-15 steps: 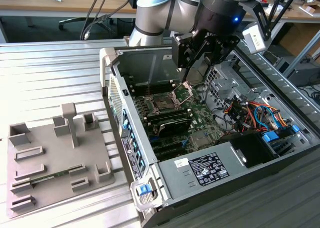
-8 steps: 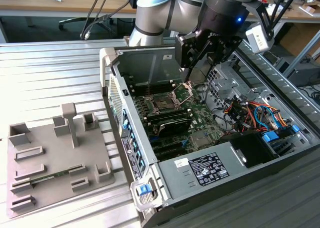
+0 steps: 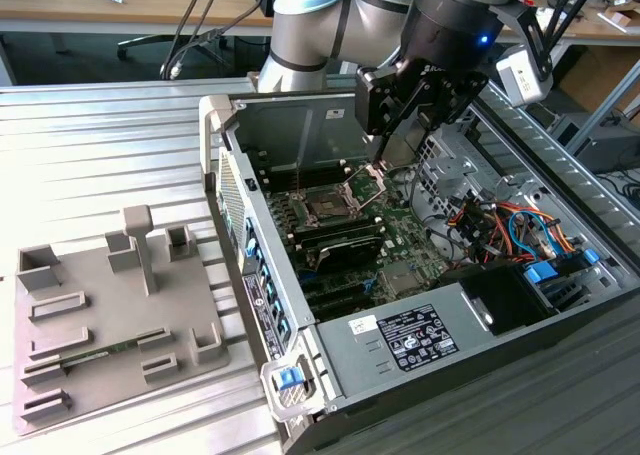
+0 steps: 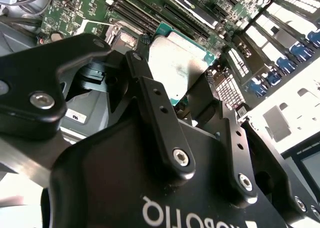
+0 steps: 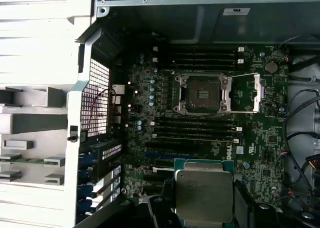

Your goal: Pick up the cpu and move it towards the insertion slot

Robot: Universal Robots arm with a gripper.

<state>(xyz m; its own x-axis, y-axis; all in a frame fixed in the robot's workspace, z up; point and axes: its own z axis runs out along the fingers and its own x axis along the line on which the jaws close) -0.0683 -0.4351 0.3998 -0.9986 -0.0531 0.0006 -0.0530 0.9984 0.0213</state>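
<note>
**A:** so where's the cpu (image 5: 204, 197) right now?

**B:** In the gripper (image 4: 192, 95). Both wrist views show the silver-topped chip clamped between the two black fingers (image 4: 150, 95), edges pinched, flat face toward the board. It's up off the motherboard (image 5: 260, 153), hanging over the lower part with the long black card slots.

**A:** and the slot?

**B:** The slot (image 5: 202, 92) is wide open. Dark centre, silver frame, and the hinged bracket (image 5: 256, 92) is flipped out to one side with its thin lever. In the first wrist view the chip is well apart from it, with a bank of memory slots (image 5: 195, 130) lying between the two.

**A:** what about the outside cam?

**B:** In the exterior view the arm (image 3: 330, 25) reaches down into the open case (image 3: 400, 325), and the gripper hovers just to the exterior view's right of the slot, near the raised bracket. Can't really make out the chip itself from there.

**A:** anything else around?

**B:** A grey fixture tray (image 3: 110, 315) on the ribbed metal table (image 3: 80, 145), at the exterior view's left of the case. There's a green memory stick (image 3: 95, 353) lying in one of its grooves.
</note>
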